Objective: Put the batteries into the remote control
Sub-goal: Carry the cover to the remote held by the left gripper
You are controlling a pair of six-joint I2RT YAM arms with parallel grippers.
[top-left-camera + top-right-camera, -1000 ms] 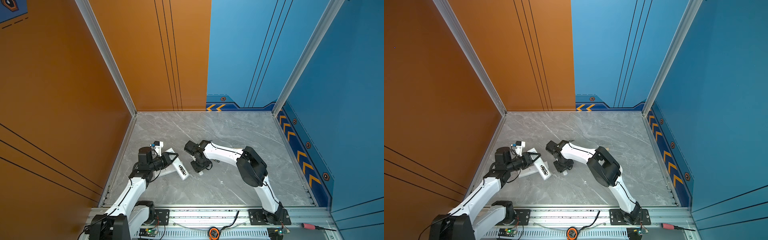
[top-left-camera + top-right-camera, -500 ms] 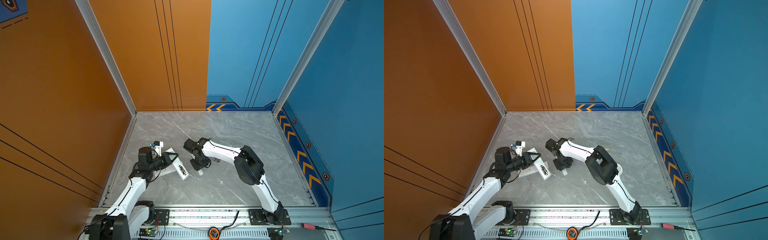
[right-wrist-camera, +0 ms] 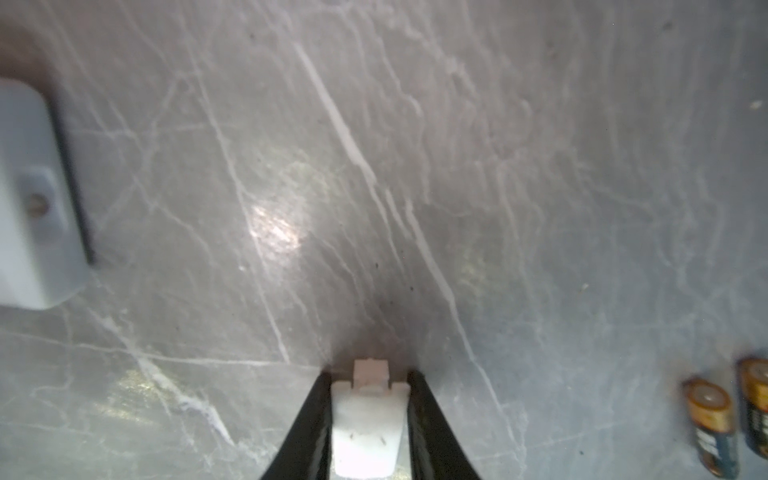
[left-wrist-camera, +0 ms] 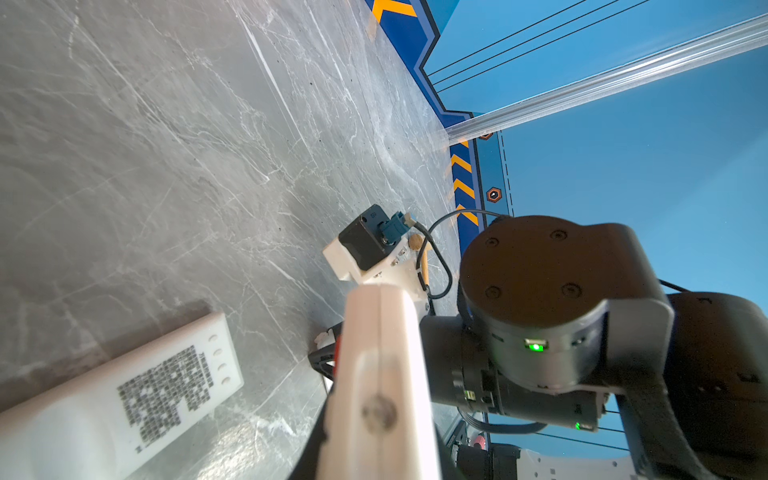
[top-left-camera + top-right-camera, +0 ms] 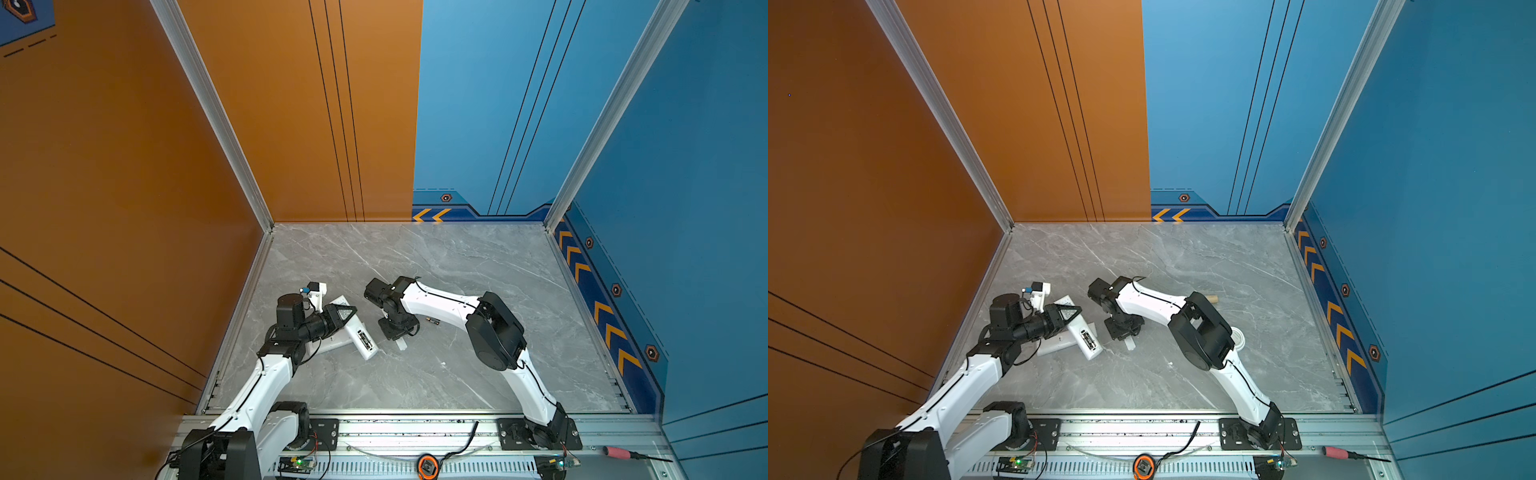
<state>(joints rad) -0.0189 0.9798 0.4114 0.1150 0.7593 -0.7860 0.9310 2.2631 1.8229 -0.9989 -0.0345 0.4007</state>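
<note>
Two batteries lie side by side on the grey marble table, in the lower right corner of the right wrist view, with their copper ends showing. In a top view they appear as a small dark sliver just right of centre, close beside the white forearm of the right arm and apart from both grippers.

The right gripper points down at the table at the bottom centre of its wrist view. Its black fingers press against both sides of a white cover piece, whose small tab sticks out past the fingertips. In both top views this piece pokes out below the gripper and meets the table.

The left gripper, left of centre in both top views, is closed on a white remote control. That remote shows edge-on at the bottom centre of the left wrist view, with its seam facing the camera. A second remote lies flat on the table at the lower left of that view, its printed label facing up. In a top view the held remote's open battery compartment sits just below and right of the left gripper.

A wooden mallet shows partly behind the right arm; only the end of its handle is visible.
</note>
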